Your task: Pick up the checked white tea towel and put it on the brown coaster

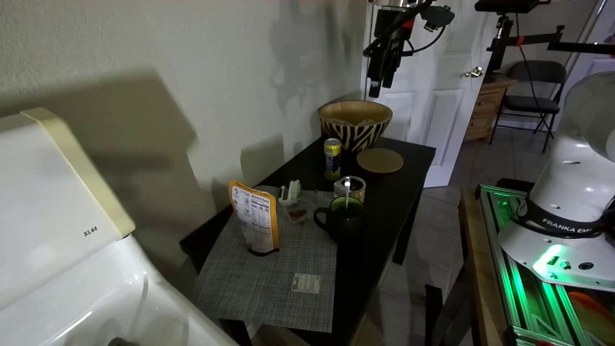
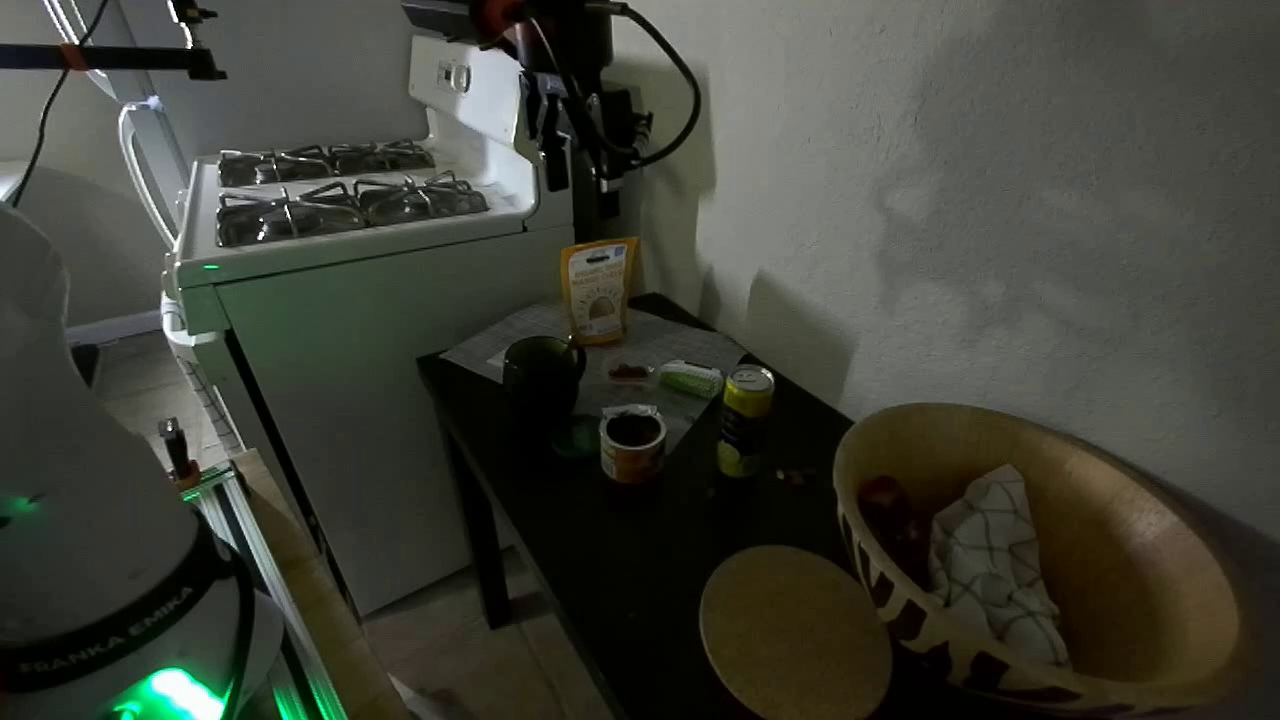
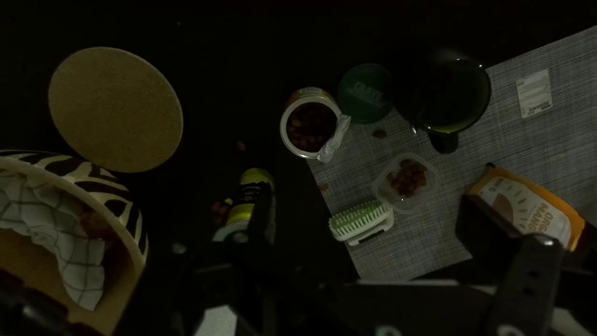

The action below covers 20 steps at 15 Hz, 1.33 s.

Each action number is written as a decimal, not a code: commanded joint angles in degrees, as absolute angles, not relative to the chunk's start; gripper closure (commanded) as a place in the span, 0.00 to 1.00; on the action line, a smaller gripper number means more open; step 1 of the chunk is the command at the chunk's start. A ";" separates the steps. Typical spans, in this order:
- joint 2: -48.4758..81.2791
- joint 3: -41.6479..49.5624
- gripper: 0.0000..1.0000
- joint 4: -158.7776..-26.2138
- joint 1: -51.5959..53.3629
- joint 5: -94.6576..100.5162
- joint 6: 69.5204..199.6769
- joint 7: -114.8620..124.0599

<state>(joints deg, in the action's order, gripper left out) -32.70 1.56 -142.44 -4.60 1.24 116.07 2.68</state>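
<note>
The checked white tea towel (image 2: pixel 992 560) lies crumpled inside the large zebra-patterned wooden bowl (image 2: pixel 1130 560), partly over dark red items. It also shows in the wrist view (image 3: pixel 56 224); in an exterior view the bowl (image 1: pixel 355 137) mostly hides it. The round brown coaster (image 2: pixel 795 630) lies flat on the black table beside the bowl. It also shows in an exterior view (image 1: pixel 380 160) and in the wrist view (image 3: pixel 115 109). My gripper (image 3: pixel 371 221) is open and empty, high above the table, with its fingers wide apart. It shows in both exterior views (image 1: pixel 380 87) (image 2: pixel 582 190).
A yellow and black can (image 2: pixel 745 420) stands near the bowl. An open tub (image 2: pixel 632 447), a dark mug (image 2: pixel 542 375), a brush (image 2: pixel 690 380), a small clear container (image 3: pixel 406 182) and an orange pouch (image 2: pixel 597 290) stand farther along, partly on a grey placemat (image 1: pixel 288 269). A wall runs behind.
</note>
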 commanded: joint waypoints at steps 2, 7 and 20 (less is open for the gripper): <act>-28.55 4.68 0.00 -141.30 -11.15 4.45 121.06 8.86; -16.81 12.92 0.00 -133.69 -19.11 12.31 124.71 3.30; 2.22 18.42 0.00 -115.35 -20.18 13.41 125.94 11.57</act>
